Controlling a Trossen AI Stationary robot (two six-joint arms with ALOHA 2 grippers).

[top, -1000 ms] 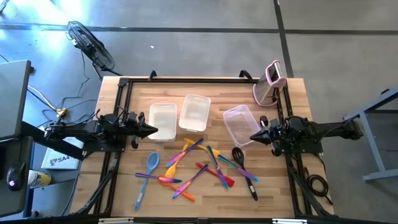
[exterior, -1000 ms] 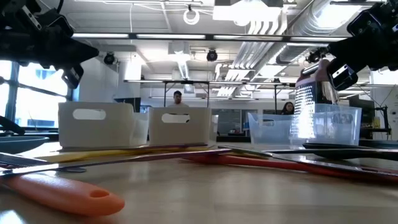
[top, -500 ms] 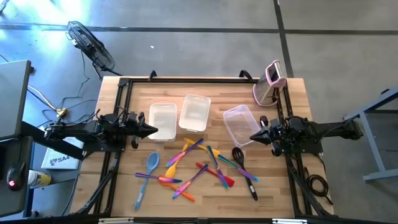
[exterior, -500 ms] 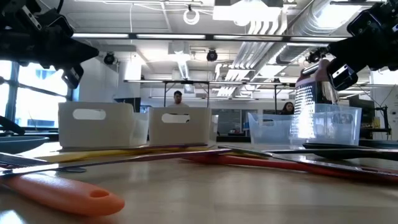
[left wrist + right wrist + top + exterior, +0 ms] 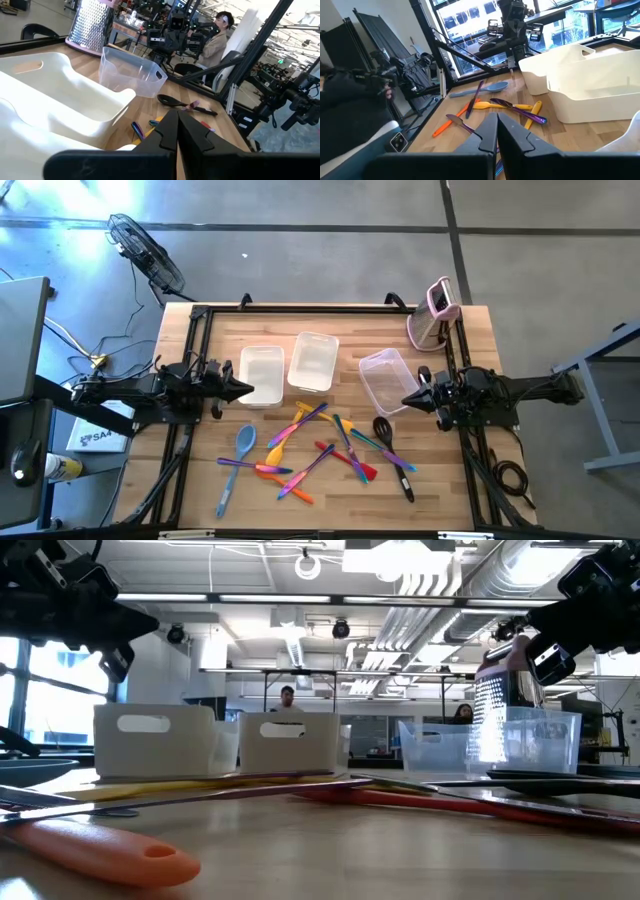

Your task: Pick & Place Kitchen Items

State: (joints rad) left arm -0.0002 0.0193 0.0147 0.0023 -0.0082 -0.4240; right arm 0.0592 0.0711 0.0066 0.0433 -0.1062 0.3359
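Standing empty: three tubs (image 5: pixel 315 363); utensils (image 5: pixel 310 445) on table; both end effectors (image 5: pixel 248 390) (image 5: pixel 406 400) closed, holding nothing.

Low view cuts off the orange utensil (image 5: pixel 95 852) at the left edge.

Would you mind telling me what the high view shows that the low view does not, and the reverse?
Only the high view shows the full spread of utensils, including the light blue spoon and black spatula, plus a floor fan. Only the low view shows the ceiling lights and a person behind the tubs. Both show the three tubs, such as the clear one, and the upright grater.
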